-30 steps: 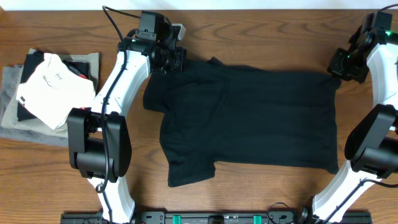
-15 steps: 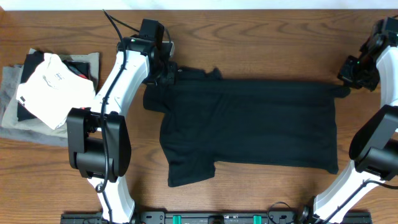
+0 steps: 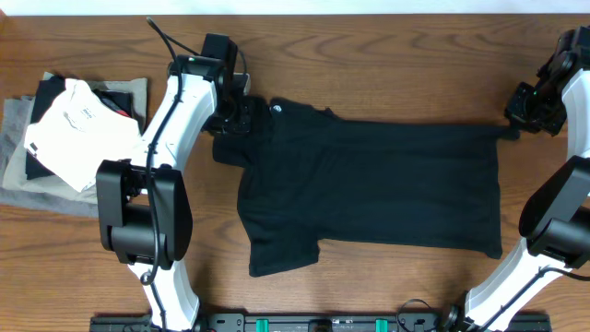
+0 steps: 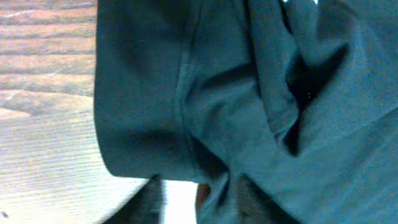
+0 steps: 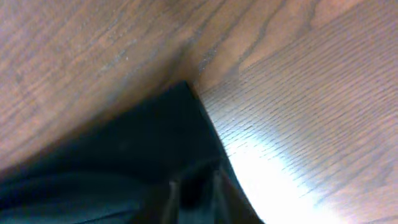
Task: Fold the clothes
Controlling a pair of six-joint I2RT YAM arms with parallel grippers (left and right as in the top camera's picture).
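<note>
A black T-shirt lies spread flat across the middle of the wooden table, its collar end at the left. My left gripper is opening at the shirt's upper left edge near the collar; in the left wrist view the dark cloth bunches up between the fingers. My right gripper is opening at the shirt's upper right corner; in the right wrist view the black corner runs into the fingers.
A pile of folded clothes, white on top of black and grey pieces, sits at the table's left edge. Bare wood lies behind the shirt.
Both grippers have moved toward the front of the table, pulling the shirt's back edge with them. The left gripper also shifted slightly left and the shirt's top edge now lies straighter.
</note>
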